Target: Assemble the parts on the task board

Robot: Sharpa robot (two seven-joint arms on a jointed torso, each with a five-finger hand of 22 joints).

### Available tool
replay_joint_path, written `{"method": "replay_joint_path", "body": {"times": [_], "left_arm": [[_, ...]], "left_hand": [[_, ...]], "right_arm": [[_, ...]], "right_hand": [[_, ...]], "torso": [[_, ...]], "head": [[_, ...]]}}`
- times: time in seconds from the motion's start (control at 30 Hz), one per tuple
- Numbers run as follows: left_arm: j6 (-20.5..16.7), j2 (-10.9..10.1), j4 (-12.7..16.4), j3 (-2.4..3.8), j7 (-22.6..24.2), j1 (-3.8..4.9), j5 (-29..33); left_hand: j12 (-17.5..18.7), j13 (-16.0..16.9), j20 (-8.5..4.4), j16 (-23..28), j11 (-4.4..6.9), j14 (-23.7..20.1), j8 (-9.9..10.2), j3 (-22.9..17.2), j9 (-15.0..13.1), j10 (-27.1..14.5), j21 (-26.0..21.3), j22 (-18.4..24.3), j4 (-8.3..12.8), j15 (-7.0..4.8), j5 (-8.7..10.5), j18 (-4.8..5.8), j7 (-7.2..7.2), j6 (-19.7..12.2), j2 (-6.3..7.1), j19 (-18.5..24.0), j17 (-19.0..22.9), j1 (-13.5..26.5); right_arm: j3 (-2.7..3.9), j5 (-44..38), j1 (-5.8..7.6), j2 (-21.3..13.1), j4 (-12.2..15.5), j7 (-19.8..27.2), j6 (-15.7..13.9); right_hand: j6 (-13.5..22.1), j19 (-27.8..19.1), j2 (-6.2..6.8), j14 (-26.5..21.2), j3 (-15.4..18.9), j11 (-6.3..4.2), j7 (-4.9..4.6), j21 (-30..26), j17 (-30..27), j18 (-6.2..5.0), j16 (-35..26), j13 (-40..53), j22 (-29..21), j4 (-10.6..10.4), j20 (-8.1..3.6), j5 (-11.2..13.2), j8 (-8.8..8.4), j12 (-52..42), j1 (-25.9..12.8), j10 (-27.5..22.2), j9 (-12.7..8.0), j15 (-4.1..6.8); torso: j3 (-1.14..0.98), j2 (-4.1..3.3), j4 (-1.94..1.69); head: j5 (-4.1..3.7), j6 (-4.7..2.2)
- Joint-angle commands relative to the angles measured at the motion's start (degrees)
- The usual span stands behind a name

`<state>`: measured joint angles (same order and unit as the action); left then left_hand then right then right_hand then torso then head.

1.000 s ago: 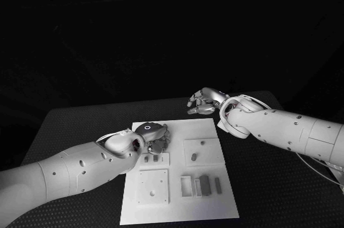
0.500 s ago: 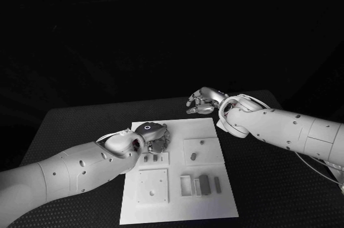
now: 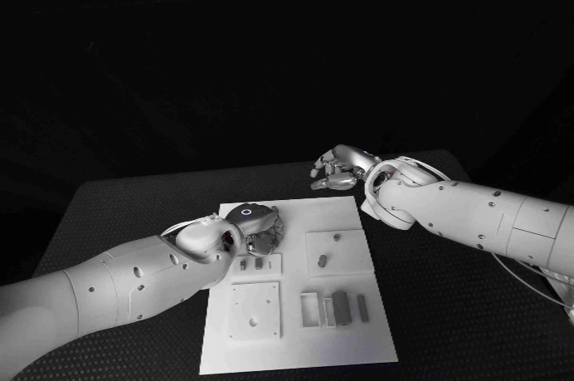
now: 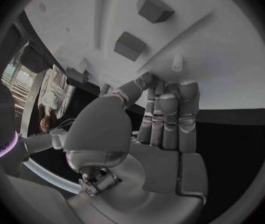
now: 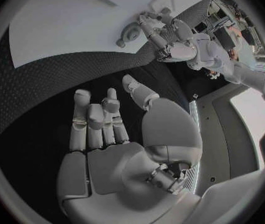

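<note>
The white task board lies in the middle of the black table. My left hand hovers over its far left part, fingers pointing down just beyond two small grey parts. In the left wrist view the fingers lie side by side, with the thumb tip against them. Their tips are close to a small white peg and two grey blocks; nothing shows between them. My right hand hangs over the table past the board's far right corner, palm bare and fingers apart.
The board carries a square plate with holes at near left, another plate with two small parts at right, and a pale frame beside dark upright blocks. Black table surrounds the board.
My left hand has stayed where it was by the two small grey parts. The right hand has barely moved.
</note>
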<state>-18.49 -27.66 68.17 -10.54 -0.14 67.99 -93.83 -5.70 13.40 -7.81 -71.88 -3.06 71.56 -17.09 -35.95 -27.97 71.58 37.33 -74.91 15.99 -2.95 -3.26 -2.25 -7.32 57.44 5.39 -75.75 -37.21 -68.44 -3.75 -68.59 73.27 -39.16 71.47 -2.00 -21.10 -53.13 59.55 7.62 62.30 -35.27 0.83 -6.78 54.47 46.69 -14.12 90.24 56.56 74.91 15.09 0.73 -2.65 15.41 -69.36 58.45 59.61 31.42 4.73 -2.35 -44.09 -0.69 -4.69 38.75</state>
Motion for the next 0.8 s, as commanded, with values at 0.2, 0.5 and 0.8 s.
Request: {"method": "replay_joint_path", "body": {"times": [0.2,0.5,0.8], "left_arm": [[3.4,0.1,-0.5,-0.34,-1.0,-0.54,-1.1],[2.3,-0.1,-0.3,-0.34,-0.6,-0.68,-1.1],[0.6,-1.4,1.0,-0.26,0.1,-0.7,-0.3]], "left_hand": [[-0.3,0.2,-0.74,-0.3,-0.05,1.0,-0.7,-0.8,-0.1,1.9,0.8,-1.3,0.2,-0.4,-0.07,-7.23,0.25,1.1,-0.49,-0.4,0.3,-0.5],[-0.9,0.8,-1.14,-0.2,0.8,1.9,-1.4,-1.3,-0.5,4.1,1.2,-1.2,0.4,-1.22,-0.12,-6.95,0.88,2.6,-0.91,-1.0,0.7,-1.3],[-1.0,1.1,-1.39,0.0,1.22,2.3,-1.8,-1.7,-0.8,5.3,1.4,-1.1,0.4,-1.64,-0.12,-6.7,1.34,3.6,-1.22,-1.4,1.1,-1.5]], "right_arm": [[0.03,-0.1,-0.01,0.0,0.2,0.5,0.4],[0.03,-0.1,-0.01,0.0,0.2,0.6,0.4],[0.03,-0.1,-0.01,0.1,0.1,0.6,0.4]], "right_hand": [[-0.4,-0.4,-0.07,-0.1,0.0,0.26,-0.71,-0.3,-0.1,-0.88,-0.2,-0.1,0.8,-0.1,0.15,-0.2,-0.14,0.0,-0.3,-0.1,0.1,0.2],[-0.5,-0.4,-0.07,-0.1,0.0,0.26,-0.7,-0.3,-0.1,-0.88,-0.2,-0.1,0.8,-0.2,0.15,-0.2,-0.11,0.0,-0.4,-0.1,0.1,0.2],[-0.5,-0.4,-0.07,-0.1,0.0,0.25,-0.7,-0.3,-0.1,-0.88,-0.2,-0.1,0.8,-0.2,0.15,-0.2,-0.1,0.0,-0.4,-0.1,0.1,0.21]], "torso": [[-0.05,0.02,0.03],[-0.01,0.03,-0.02],[-0.01,0.01,-0.02]], "head": [[-0.02,0.09],[0.01,0.07],[0.14,0.03]]}}
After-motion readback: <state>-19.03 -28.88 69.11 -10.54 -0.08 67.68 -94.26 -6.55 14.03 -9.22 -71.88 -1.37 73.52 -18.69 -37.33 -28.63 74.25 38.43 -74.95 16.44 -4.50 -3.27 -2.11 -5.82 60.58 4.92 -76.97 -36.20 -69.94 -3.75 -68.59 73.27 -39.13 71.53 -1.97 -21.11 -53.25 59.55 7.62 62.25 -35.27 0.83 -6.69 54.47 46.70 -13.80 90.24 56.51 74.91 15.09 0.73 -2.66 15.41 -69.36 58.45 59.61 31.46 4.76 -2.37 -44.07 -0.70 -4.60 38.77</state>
